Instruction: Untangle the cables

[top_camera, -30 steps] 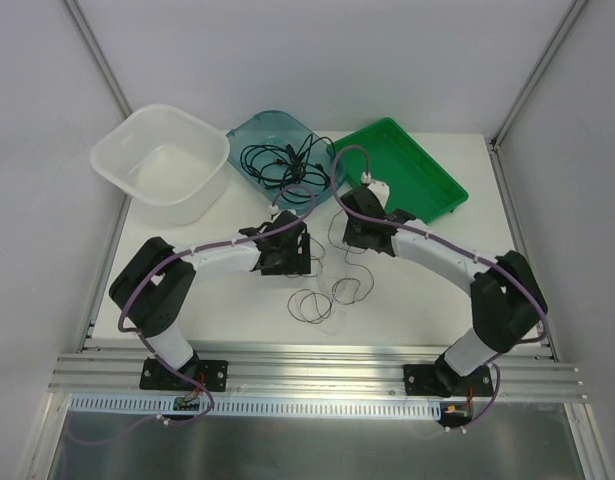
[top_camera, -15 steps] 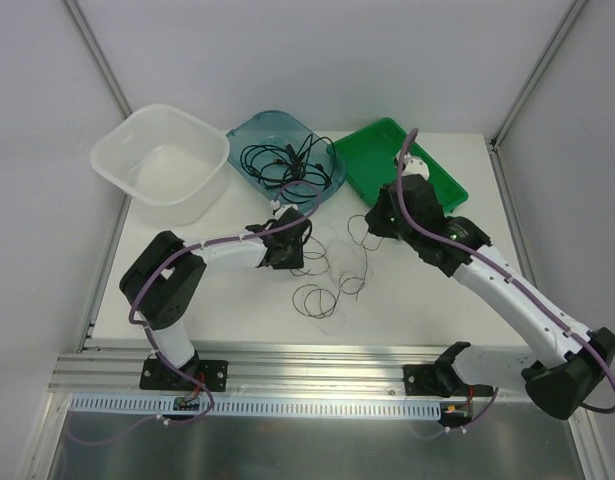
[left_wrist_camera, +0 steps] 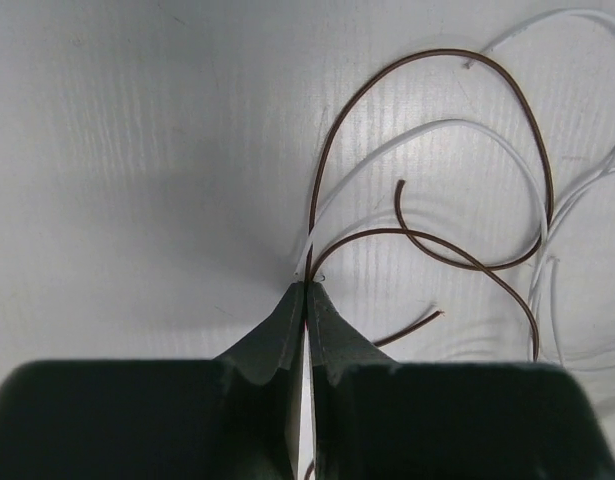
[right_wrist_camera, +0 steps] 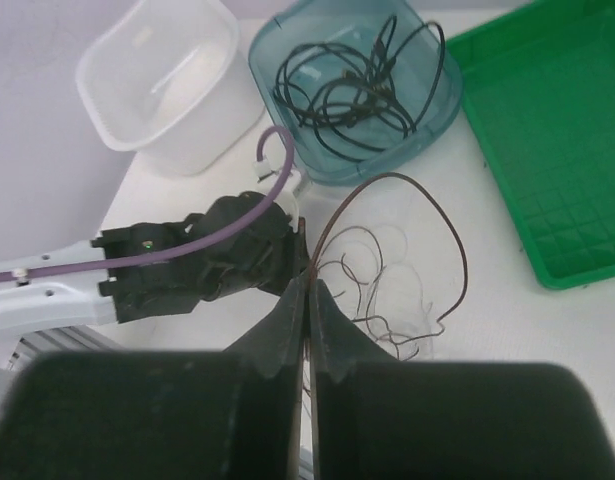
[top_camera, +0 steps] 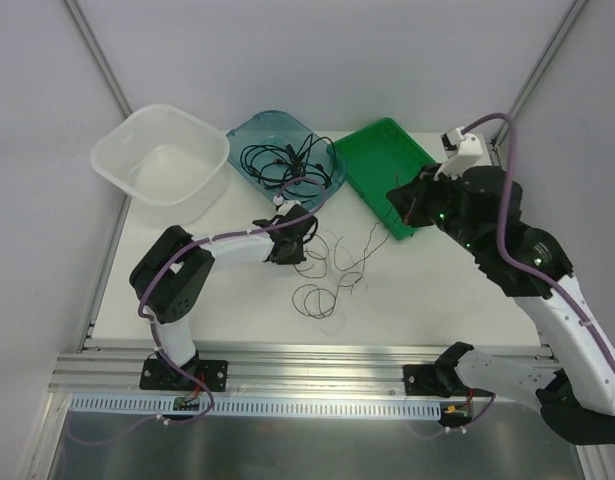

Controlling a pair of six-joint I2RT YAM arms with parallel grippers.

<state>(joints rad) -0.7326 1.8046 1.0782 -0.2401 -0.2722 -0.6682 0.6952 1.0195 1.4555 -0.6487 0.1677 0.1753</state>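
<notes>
Both my claws are shut. My left arm (top_camera: 222, 247) lies low, its elbow folded close to its base at the near left and its forearm stretched right toward the middle of the scene. At its end my left gripper (top_camera: 299, 252) points down, jaws pressed together so that the dark fingers (left_wrist_camera: 277, 340) meet at their tips. My right arm (top_camera: 572, 325) rears up from the near right and leans far and left, wrist bent over. My right gripper (top_camera: 399, 200) is held high, well apart from the left one, jaws closed just as tight.
</notes>
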